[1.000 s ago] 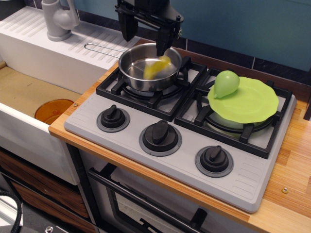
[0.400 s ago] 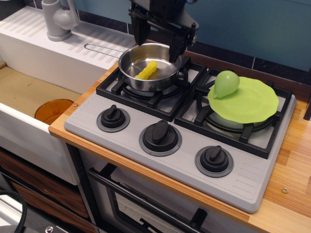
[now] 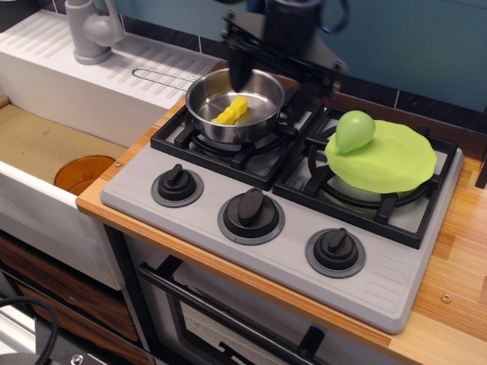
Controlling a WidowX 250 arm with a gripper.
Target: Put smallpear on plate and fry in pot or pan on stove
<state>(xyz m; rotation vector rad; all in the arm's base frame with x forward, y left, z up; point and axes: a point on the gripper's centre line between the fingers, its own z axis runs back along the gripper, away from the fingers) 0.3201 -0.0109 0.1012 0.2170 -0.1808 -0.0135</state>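
Note:
The yellow crinkle-cut fry lies inside the shiny steel pan, which stands on the left burner of the grey stove. The light-green smallpear rests on the left part of the lime-green plate, which lies on the right burner. My black gripper hangs open and empty above the pan's back right rim, its fingers apart and slightly blurred.
Three black knobs line the stove front. A white sink unit with a grey tap stands at left, and an orange disc lies in the basin. The wooden counter runs along the right.
The fry dropped from between my fingers and came to rest in the pan. My gripper has shifted to the right, away from over the pan's middle.

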